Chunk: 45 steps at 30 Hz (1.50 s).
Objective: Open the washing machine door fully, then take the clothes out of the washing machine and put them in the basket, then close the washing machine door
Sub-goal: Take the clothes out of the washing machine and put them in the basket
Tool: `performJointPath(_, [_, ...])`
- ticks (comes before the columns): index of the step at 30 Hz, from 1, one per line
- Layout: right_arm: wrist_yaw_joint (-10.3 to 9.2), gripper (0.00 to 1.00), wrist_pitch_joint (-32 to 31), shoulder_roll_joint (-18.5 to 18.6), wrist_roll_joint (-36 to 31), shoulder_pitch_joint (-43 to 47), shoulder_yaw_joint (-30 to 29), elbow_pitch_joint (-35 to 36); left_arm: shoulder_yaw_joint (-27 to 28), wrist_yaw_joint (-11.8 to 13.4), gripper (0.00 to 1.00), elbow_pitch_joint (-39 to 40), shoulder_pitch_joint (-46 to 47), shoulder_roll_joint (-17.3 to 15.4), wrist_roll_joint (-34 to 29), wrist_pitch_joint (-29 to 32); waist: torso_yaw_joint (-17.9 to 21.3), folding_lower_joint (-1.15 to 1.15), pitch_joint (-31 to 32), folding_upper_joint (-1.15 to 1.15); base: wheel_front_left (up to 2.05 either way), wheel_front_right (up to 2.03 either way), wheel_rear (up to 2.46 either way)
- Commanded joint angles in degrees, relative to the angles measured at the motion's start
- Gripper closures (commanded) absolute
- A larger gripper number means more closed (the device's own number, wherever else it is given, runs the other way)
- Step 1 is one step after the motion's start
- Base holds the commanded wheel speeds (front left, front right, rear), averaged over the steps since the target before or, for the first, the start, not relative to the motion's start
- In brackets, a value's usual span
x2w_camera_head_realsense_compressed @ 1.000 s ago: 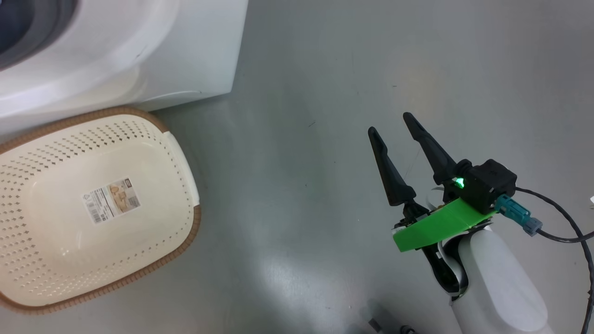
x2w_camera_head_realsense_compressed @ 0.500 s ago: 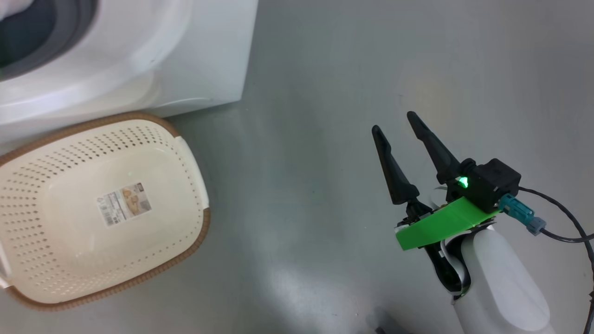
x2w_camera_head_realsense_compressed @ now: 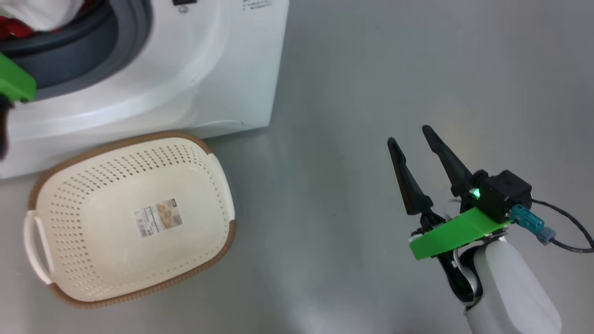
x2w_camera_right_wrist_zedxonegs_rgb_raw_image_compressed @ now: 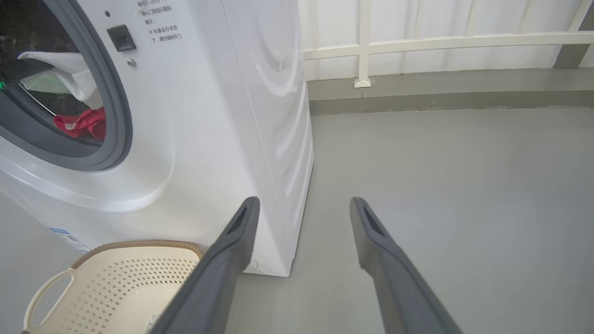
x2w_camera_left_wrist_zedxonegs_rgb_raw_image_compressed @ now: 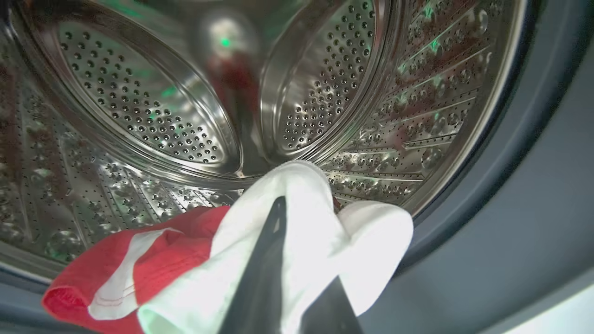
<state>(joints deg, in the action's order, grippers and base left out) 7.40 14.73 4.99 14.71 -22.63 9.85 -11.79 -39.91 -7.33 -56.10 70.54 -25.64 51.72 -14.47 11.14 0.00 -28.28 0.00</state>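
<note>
Left claw [x2w_camera_left_wrist_zedxonegs_rgb_raw_image_compressed: 278, 218] is clamped on the clothes [x2w_camera_left_wrist_zedxonegs_rgb_raw_image_compressed: 185, 260] at the mouth of the washing machine [x2w_camera_head_realsense_compressed: 222, 69], ten o'clock in the head view. The basket [x2w_camera_head_realsense_compressed: 93, 185], eight o'clock, sits empty. Right claw [x2w_camera_head_realsense_compressed: 409, 135], three o'clock, gapes apart. Unloading and closing the door remain.

Head camera swings left and up toward the washing machine [x2w_camera_head_realsense_compressed: 185, 83], so the whole frame slides right and down. More of the machine front comes in: the grey gasket [x2w_camera_head_realsense_compressed: 120, 41] and the small printed text [x2w_camera_head_realsense_compressed: 255, 3]. The clothes [x2w_camera_head_realsense_compressed: 41, 14] now show in the drum mouth, white over red. The basket [x2w_camera_head_realsense_compressed: 83, 185] comes wholly into frame, its left handle [x2w_camera_head_realsense_compressed: 35, 246] newly visible. A green bracket [x2w_camera_head_realsense_compressed: 16, 83] of the left arm enters at the left edge, by the drum opening. The left gripper [x2w_camera_left_wrist_zedxonegs_rgb_raw_image_compressed: 280, 208] goes from open to closed, pinching the white part of the clothes inside the drum.
</note>
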Motion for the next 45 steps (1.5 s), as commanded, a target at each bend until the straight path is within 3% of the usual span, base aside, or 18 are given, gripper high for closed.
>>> performJointPath(1, [0.09,0.0,0.3,0.2,0.5,1.8,0.6,1.1,3.8,-0.1,1.0,2.3,-2.2,-2.8,-1.7,-0.5,-1.5,0.0,2.1,0.0,0.0,0.0,0.0])
performJointPath(9, [0.09,0.0,0.3,1.3,0.9,3.8,-0.2,1.1,17.8,-0.1,1.0,11.0,-12.2,-0.6,-9.5,-0.5,-2.8,0.0,5.0,0.0,0.0,0.0,0.0])
performJointPath(18, [0.09,0.0,0.3,1.6,1.0,5.1,-1.1,1.3,29.3,-0.1,1.0,22.2,-21.0,3.2,-15.0,-0.5,-3.9,0.0,6.6,0.0,0.0,0.0,0.0])
performJointPath(36, [0.09,0.0,0.3,1.8,0.8,6.2,-2.9,1.9,41.9,-0.1,1.0,47.6,-35.5,9.7,-19.1,-0.5,-6.1,0.0,7.5,0.0,0.0,0.0,0.0])
performJointPath(45, [0.09,0.0,0.3,2.4,0.9,6.0,-3.1,2.2,47.9,-0.2,1.0,64.0,-43.5,14.3,-20.0,-0.5,-6.9,0.0,7.0,0.0,0.0,0.0,0.0])
